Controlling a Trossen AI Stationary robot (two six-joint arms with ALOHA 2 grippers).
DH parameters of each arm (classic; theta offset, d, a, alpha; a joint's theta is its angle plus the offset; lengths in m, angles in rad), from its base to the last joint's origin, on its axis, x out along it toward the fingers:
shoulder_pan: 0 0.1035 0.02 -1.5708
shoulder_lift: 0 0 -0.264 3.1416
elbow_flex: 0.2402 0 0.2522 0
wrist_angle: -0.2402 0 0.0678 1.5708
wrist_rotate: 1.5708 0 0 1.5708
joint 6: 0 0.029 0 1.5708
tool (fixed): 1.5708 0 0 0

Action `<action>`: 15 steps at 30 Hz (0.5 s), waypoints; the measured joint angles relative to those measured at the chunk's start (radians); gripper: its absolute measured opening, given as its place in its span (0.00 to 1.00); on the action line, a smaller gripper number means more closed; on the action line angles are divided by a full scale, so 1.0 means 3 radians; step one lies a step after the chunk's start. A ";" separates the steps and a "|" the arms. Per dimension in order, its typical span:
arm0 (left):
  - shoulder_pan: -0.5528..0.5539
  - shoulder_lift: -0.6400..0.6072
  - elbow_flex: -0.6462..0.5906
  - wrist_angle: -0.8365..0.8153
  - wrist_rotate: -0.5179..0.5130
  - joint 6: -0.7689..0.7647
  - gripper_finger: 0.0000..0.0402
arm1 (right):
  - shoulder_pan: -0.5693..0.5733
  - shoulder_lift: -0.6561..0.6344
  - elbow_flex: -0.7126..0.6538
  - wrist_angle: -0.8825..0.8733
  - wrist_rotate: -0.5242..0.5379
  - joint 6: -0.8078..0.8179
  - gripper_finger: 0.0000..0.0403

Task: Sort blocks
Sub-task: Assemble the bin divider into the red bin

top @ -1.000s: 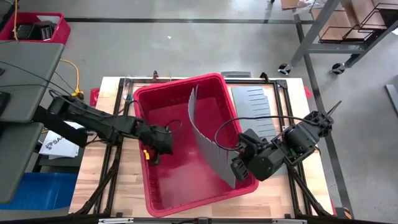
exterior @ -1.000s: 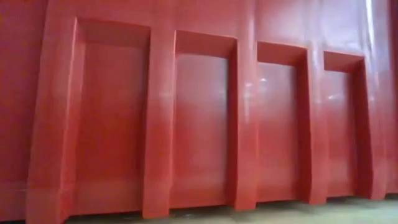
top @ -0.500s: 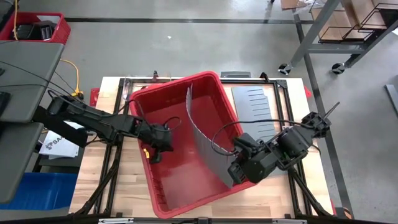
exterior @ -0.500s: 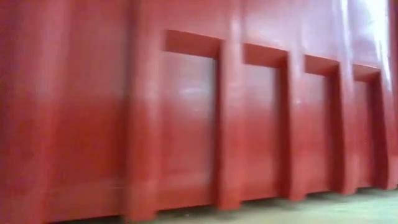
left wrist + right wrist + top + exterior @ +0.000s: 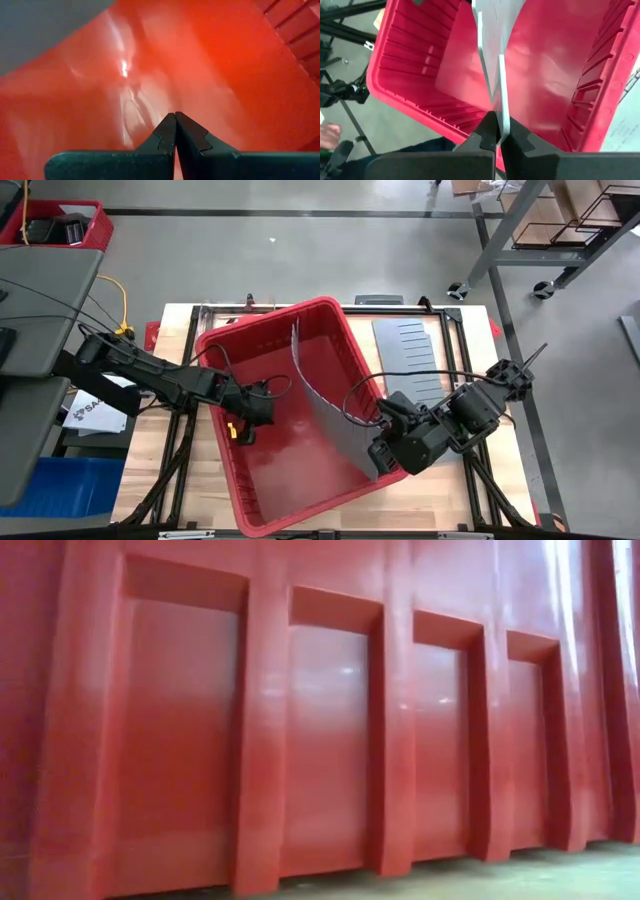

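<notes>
No blocks show in any view. The right gripper [image 5: 496, 131] is pinched shut on a grey divider [image 5: 325, 405] standing lengthwise in the bin [image 5: 222, 340]. The left gripper [image 5: 175, 131], shut and empty, sits inside the bin's left wall. The low view shows only ribbed red wall.

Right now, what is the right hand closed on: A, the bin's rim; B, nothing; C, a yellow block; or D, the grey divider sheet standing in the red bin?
D: the right hand pinches the edge of the grey divider sheet, which stands up inside the red bin.
</notes>
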 joint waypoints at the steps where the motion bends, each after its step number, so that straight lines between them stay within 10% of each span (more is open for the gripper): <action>1: 0.0000 0.0000 0.0000 0.0036 -0.0007 0.0000 0.00 | 0.0000 0.0002 0.0000 -0.0001 0.0021 0.0018 0.00; 15: 0.0000 0.0000 0.0000 -0.0081 -0.0037 -0.0064 0.00 | -0.0006 0.0039 0.0000 0.0003 0.0125 -0.0063 0.00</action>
